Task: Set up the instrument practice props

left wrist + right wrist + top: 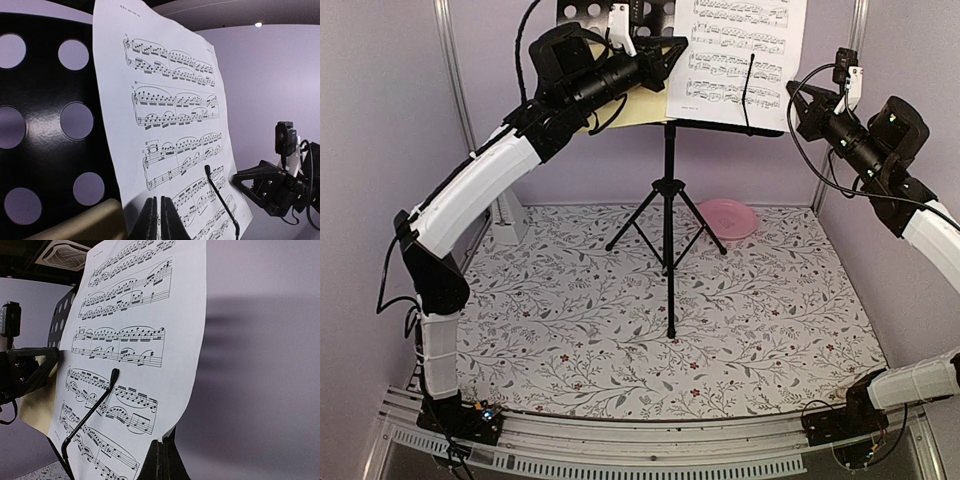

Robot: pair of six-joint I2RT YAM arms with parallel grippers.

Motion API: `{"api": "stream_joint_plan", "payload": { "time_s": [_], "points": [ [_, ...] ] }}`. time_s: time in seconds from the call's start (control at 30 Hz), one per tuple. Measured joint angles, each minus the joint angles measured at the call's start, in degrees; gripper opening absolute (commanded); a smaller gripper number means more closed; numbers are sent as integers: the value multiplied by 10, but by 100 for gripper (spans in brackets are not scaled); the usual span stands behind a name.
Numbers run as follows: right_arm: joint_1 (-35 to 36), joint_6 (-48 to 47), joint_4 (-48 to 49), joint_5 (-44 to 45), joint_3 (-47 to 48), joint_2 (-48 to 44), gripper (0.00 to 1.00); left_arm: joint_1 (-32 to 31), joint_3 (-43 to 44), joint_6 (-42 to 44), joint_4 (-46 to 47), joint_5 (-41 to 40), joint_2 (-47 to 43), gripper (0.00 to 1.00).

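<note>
The black perforated music stand [669,200] stands on its tripod at the back centre. The white sheet-music page [740,55] leans on its desk, with a thin black retainer wire [748,90] across it. The yellowish page [635,105] lies on the desk's left part, partly behind my left gripper [668,55]. That gripper is shut, its tips in front of the white page's [170,100] lower left. My right gripper [794,104] is shut on the white page's [145,315] lower right corner. A pale-grey pyramid metronome [510,222] stands back left, partly hidden by my left arm.
A pink round plate [728,217] lies on the floral mat right of the stand's legs. Purple walls and metal frame posts [448,50] close in the back and sides. The stand's tripod legs [635,228] spread over the middle back of the mat.
</note>
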Motion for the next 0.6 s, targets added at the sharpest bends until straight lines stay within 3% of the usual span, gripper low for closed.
{"api": "stream_joint_plan", "payload": {
  "time_s": [0.13, 0.23, 0.33, 0.6],
  "points": [
    [0, 1, 1, 1, 0, 0, 18, 0, 0, 0, -1, 1, -3, 34],
    [0, 2, 1, 2, 0, 0, 32, 0, -34, 2, -2, 0, -27, 40],
    [0, 6, 1, 2, 0, -1, 52, 0, -103, 2, -3, -5, -83, 46],
    [-1, 4, 0, 8, -7, -20, 60, 0, -346, -5, 34, -52, -300, 58]
  ]
}}
